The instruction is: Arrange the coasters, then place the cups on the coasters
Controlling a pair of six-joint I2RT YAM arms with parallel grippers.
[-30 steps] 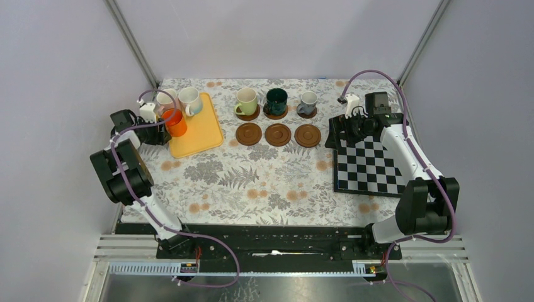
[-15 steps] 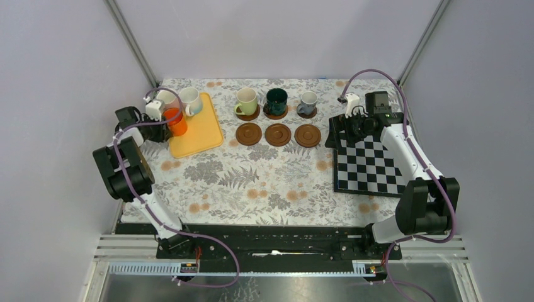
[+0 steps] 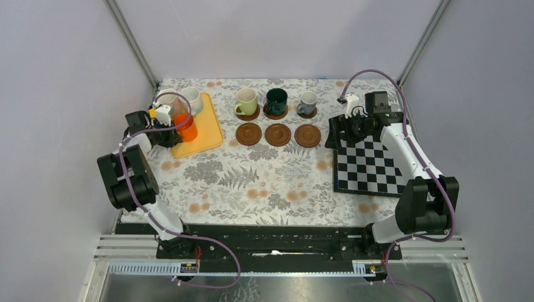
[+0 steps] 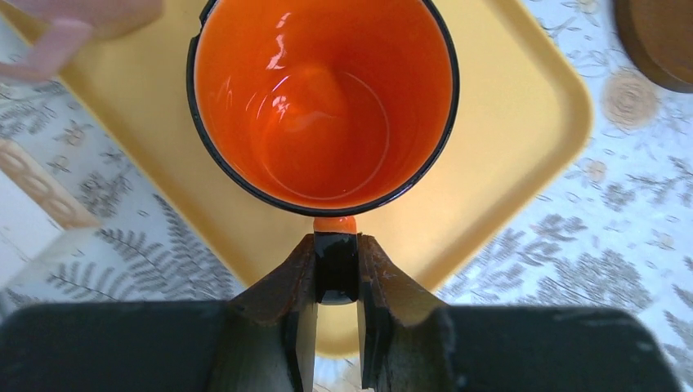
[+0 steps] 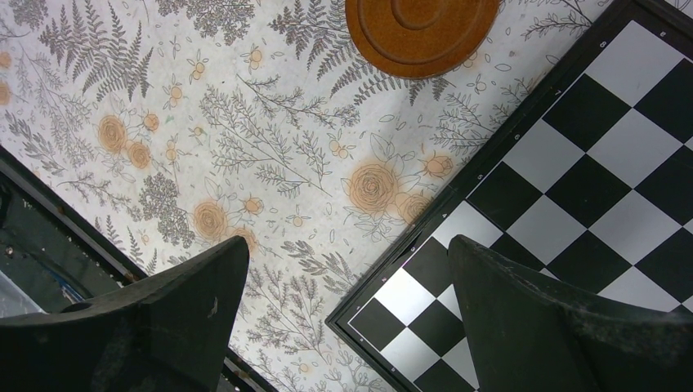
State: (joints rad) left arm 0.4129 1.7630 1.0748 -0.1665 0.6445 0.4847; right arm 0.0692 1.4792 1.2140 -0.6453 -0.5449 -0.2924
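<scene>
The orange cup (image 4: 323,98) stands over the yellow tray (image 4: 523,122), and my left gripper (image 4: 336,265) is shut on its dark handle. From above, the orange cup (image 3: 186,128) and left gripper (image 3: 176,130) are at the tray's (image 3: 204,129) near left. The pink cup (image 3: 167,100) and white cup (image 3: 192,100) stand at the tray's back. The pale green cup (image 3: 245,100), dark cup (image 3: 276,100) and grey cup (image 3: 308,102) each sit on a coaster. In front of them lie three bare coasters (image 3: 278,134). My right gripper (image 3: 343,129) hangs open, holding nothing.
A chessboard (image 3: 368,167) lies at the right. My right gripper (image 5: 347,249) hovers over the chessboard's (image 5: 588,188) corner, with one bare coaster (image 5: 421,33) just beyond. The floral cloth (image 3: 252,179) covers the table.
My left gripper has closed on the orange cup's handle and shifted right with the cup across the tray. The right arm has not moved.
</scene>
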